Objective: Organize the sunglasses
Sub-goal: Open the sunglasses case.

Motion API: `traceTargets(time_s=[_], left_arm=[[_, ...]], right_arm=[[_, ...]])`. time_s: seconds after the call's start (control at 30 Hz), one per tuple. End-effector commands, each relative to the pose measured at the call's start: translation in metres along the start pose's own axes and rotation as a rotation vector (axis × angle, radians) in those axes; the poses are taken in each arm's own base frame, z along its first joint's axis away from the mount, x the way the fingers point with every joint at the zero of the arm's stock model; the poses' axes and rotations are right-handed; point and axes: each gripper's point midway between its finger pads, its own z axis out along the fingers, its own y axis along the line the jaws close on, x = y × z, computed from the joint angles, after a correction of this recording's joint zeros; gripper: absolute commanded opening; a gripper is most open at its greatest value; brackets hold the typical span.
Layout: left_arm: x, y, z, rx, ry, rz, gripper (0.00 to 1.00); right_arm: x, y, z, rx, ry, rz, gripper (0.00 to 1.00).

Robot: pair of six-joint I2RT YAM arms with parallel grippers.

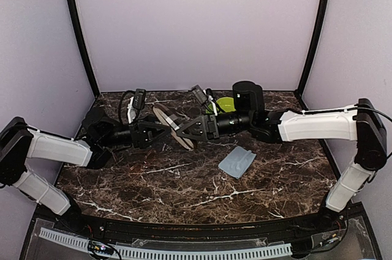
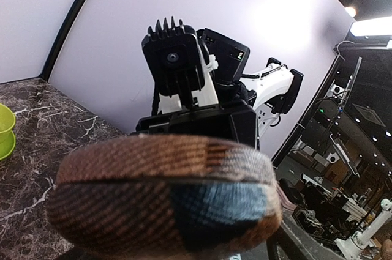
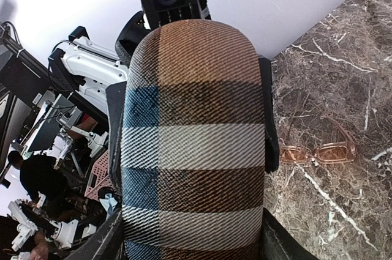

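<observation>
The right gripper has its fingers clenched on the near end of an oval, brown, blue and white plaid fabric glasses case, holding it clear of the brown veined marble table. The left gripper faces it from the opposite side. Its black fingers lie along both long edges of the case, but I cannot tell whether they press or stand free.

The pale orange translucent sunglasses lie on the marble beyond and below the fingers, off to one side of the case. In the right wrist view their long axis runs across the case's. The top view shows them faintly just in front of the left gripper, so the left arm reads as nearer. The case probably has to open before either gripper goes down for them. No lettering is legible anywhere.
</observation>
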Motion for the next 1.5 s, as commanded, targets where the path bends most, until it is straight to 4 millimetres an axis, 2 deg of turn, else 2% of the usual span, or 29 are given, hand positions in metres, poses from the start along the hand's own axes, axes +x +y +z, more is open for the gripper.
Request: traceTargets(time_s=[0.0,0.17,0.4,0.53,0.67,0.87,1.1,1.33,1.47], left_arm=[[-0.002,-0.01,-0.001,0.046,-0.004,0.021,0.77],[-0.003,-0.01,0.001,0.05,-0.004,0.018,0.69],[-0.005,-0.008,0.002,0.044,-0.011,0.019,0.75],[-0.005,-0.008,0.002,0.045,-0.006,0.016,0.75],[-0.003,-0.007,0.002,0.044,-0.004,0.013,0.68],[-0.002,-0.008,0.001,0.048,-0.001,0.01,0.46],[0.0,-0.007,0.001,0.047,0.007,0.007,0.3],[0.003,-0.003,0.002,0.03,0.024,0.006,0.01],[0.004,-0.002,0.002,0.024,0.031,0.003,0.0]], right_arm=[[-0.006,0.008,0.002,-0.052,-0.029,-0.022,0.0],[-0.004,0.004,0.003,-0.045,-0.024,-0.012,0.0],[-0.002,0.004,0.002,-0.042,-0.02,-0.009,0.0],[-0.002,0.003,0.003,-0.041,-0.018,-0.006,0.0],[-0.002,0.003,0.003,-0.04,-0.019,-0.006,0.0],[-0.002,0.0,0.004,-0.03,-0.021,0.001,0.01],[-0.003,-0.005,0.001,0.017,-0.024,-0.004,0.25],[-0.007,-0.011,-0.001,0.08,-0.023,-0.023,0.49],[-0.007,-0.014,0.0,0.094,-0.014,-0.027,0.62]])
